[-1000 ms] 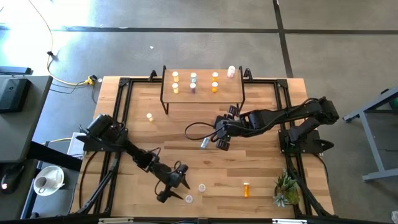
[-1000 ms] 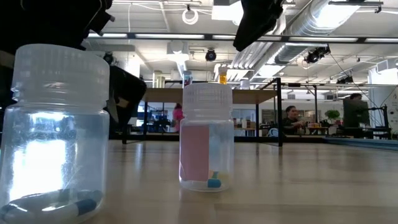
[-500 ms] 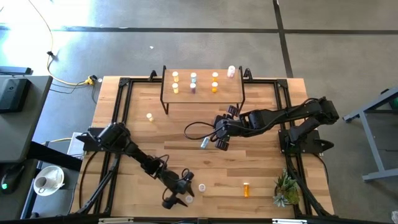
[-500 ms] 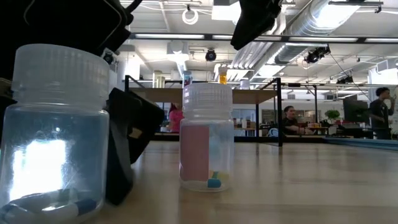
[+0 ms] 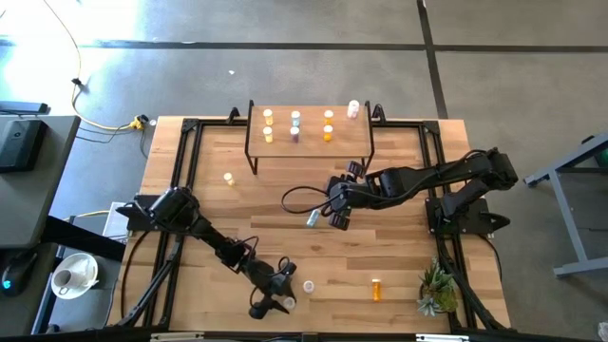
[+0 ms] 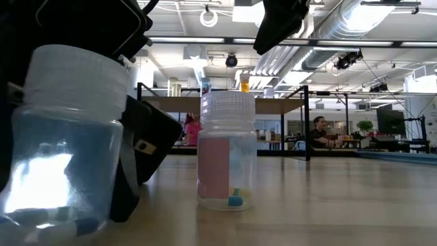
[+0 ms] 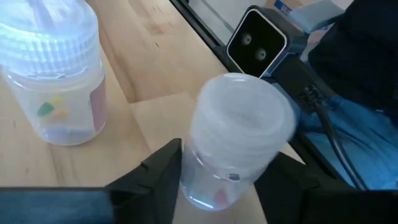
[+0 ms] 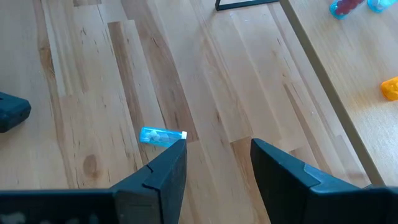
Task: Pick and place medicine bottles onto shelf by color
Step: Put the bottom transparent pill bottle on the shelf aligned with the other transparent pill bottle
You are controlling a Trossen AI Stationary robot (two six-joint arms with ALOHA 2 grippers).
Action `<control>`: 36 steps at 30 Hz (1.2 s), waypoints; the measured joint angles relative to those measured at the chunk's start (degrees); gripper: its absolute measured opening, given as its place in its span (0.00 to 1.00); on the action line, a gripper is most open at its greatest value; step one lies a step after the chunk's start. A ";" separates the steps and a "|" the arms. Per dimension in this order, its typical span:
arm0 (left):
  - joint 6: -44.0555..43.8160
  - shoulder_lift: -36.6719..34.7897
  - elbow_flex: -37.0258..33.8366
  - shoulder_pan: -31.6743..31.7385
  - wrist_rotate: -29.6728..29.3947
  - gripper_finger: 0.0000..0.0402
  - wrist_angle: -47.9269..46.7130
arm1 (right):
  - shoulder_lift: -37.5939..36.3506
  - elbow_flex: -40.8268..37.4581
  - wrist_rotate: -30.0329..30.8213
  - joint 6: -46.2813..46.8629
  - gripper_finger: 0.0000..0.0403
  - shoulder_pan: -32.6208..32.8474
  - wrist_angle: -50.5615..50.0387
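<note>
two clear bottles stand closest to the table's near edge: the clear bottle sits tilted between the left gripper fingers, which press on both its sides, and the low view shows it leaning off upright. just beside it stands a pink-labelled bottle, upright on the wood, seen from above near the gripper. an orange bottle lies on its side further along the near edge, close to a small green plant at the table's corner. toward the middle of the table the right gripper hangs with its fingers spread apart and nothing between them; a light blue bottle lies on its side on the planks below it, also seen from above. a pale yellow bottle stands alone well to the left arm's side. at the far edge stands the shelf on black legs, carrying yellow, pale and orange bottles in short rows, with a pink bottle at its far corner on the right arm's side.
</note>
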 joint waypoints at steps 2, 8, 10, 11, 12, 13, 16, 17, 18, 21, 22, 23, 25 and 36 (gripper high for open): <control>-0.59 -0.05 0.00 0.47 1.52 0.37 0.05 | -0.19 0.00 -0.02 0.00 0.42 0.02 -0.06; -1.47 -2.38 -2.02 2.37 3.81 0.32 -0.84 | -4.21 0.02 -0.05 -2.28 0.42 1.05 1.32; -1.43 -3.95 -3.22 3.45 3.34 0.33 -1.14 | -5.85 0.03 -0.11 -2.91 0.42 1.03 1.59; -1.41 -5.15 -3.90 4.01 2.97 0.33 -1.34 | -6.71 0.04 -0.11 -3.01 0.42 0.98 1.75; -1.27 -6.53 -4.51 4.60 2.81 0.33 -2.18 | -7.49 0.04 -0.13 -2.99 0.42 0.96 1.85; -0.99 -7.62 -4.84 5.16 2.35 0.33 -2.73 | -8.30 0.07 -0.18 -2.99 0.42 0.88 1.92; 0.73 -11.29 -6.32 6.72 0.74 0.33 -6.15 | -10.00 0.07 -0.34 -3.01 0.42 0.83 1.73; 1.51 -12.34 -6.39 7.26 0.05 0.33 -7.03 | -10.43 0.07 -0.41 -3.00 0.42 0.83 1.67; 2.46 -13.65 -6.43 7.87 -0.37 0.33 -8.33 | -10.77 0.07 -0.49 -2.97 0.42 0.83 1.67; 4.74 -17.89 -6.31 9.79 -1.72 0.34 -13.96 | -11.23 0.07 -2.59 -3.88 0.42 0.83 1.66; 5.06 -19.18 -6.27 10.47 -2.55 0.34 -15.98 | -11.23 0.07 -3.80 -4.84 0.42 0.83 1.69; 5.37 -20.84 -6.42 11.08 -3.74 0.34 -18.65 | -11.23 0.07 -4.92 -6.03 0.42 0.81 1.73; 6.22 -23.43 -6.36 12.38 -5.37 0.34 -21.51 | -10.92 0.07 -6.18 -7.26 0.42 0.83 2.35; 10.58 -34.64 -6.34 17.15 -16.48 0.34 -31.80 | -7.99 0.04 -6.92 -11.05 0.42 0.82 9.71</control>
